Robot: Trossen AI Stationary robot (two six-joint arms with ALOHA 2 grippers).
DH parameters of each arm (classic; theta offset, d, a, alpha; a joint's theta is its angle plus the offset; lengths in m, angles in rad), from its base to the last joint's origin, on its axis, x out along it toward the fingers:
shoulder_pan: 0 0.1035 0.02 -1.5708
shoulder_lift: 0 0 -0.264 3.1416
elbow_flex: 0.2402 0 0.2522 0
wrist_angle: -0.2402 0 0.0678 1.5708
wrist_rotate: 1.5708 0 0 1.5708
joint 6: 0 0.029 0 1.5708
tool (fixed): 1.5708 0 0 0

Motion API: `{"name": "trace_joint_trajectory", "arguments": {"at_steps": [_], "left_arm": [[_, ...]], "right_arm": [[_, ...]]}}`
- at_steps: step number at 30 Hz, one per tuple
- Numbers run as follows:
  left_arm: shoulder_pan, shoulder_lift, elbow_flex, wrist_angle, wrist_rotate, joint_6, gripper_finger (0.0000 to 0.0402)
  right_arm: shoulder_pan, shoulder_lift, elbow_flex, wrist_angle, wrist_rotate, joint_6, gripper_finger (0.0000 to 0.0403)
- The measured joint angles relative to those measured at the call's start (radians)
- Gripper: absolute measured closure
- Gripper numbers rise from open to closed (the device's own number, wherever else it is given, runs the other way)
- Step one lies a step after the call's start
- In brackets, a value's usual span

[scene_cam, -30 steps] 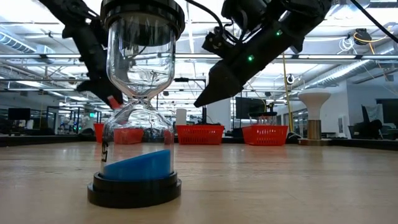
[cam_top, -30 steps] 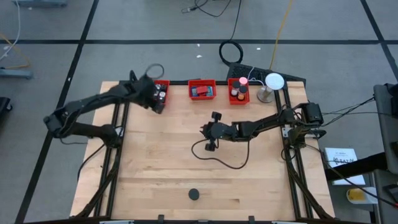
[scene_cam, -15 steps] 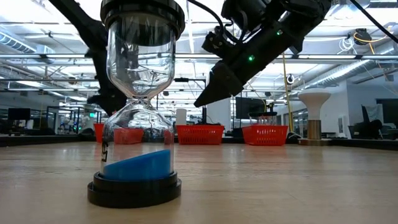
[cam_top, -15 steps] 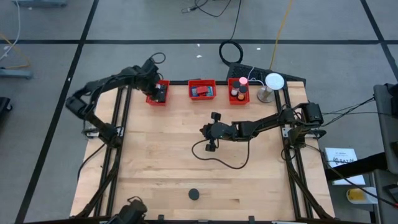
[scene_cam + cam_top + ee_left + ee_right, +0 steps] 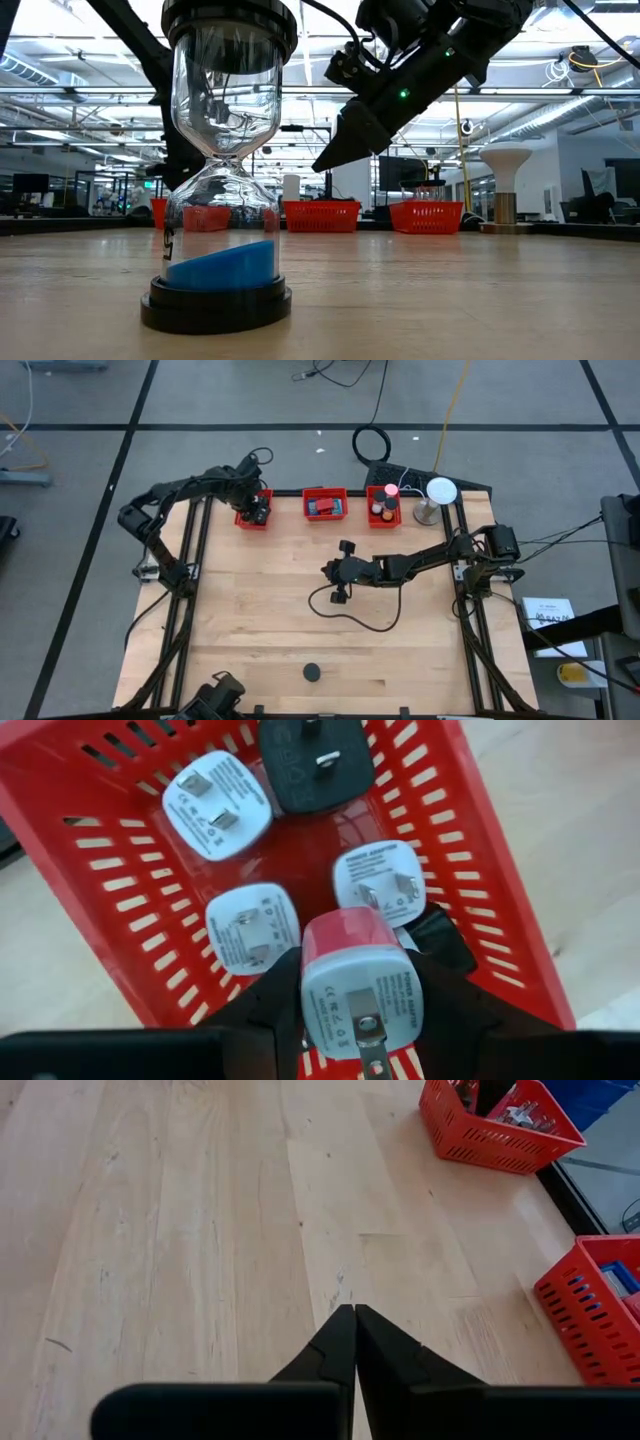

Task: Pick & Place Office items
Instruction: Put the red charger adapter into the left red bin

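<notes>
Right now the left end effector (image 5: 350,1005) hangs over the leftmost red bin (image 5: 252,510), at about eleven o'clock on the surface (image 5: 250,620), with its fingers closed partway around a red and white plug adapter (image 5: 355,985). That adapter is clear of the bin floor, and under it lie three white adapters (image 5: 217,803) and a black adapter (image 5: 312,760), all prongs up. This looks like the drop step, so the release should go into the bare patch of bin floor rather than onto another adapter, where it could tip or bounce. Coming lower before opening would help, since the bin wall (image 5: 500,890) is close beside the fingers and a high drop might clip it. Opening the fingers only enough to free the adapter keeps them off that wall.

The right end effector (image 5: 353,1342) sits over the middle of the surface with its fingers pressed together and nothing between them, near a loose black cable (image 5: 352,615). The other two bins (image 5: 325,505) stand at twelve and one o'clock beside a white lamp (image 5: 440,492), and a sand timer (image 5: 218,160) stands near six o'clock
</notes>
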Motion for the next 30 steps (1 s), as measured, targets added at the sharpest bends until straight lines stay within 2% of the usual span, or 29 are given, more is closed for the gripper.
{"name": "trace_joint_trajectory", "arguments": {"at_steps": [4, 9, 11, 20, 30], "left_arm": [[0.000, -0.001, 0.000, 0.003, -0.012, 0.001, 0.0260], [-0.007, -0.001, 0.000, -0.004, -0.057, 0.001, 0.0203], [-0.011, -0.001, 0.000, -0.003, -0.064, 0.005, 0.0195], [-0.013, -0.001, 0.010, -0.026, -0.066, 0.039, 0.0237], [-0.027, -0.002, 0.150, -0.185, -0.149, 0.130, 0.0247]], "right_arm": [[0.000, 0.000, 0.000, 0.000, 0.000, 0.000, 0.0401], [0.000, 0.000, 0.000, 0.000, 0.000, 0.000, 0.0402], [0.000, 0.000, 0.000, 0.000, 0.000, 0.000, 0.0402], [0.000, 0.000, 0.000, 0.000, 0.000, 0.000, 0.0402], [0.000, 0.000, 0.000, 0.000, -0.001, 0.000, 0.0402]]}}
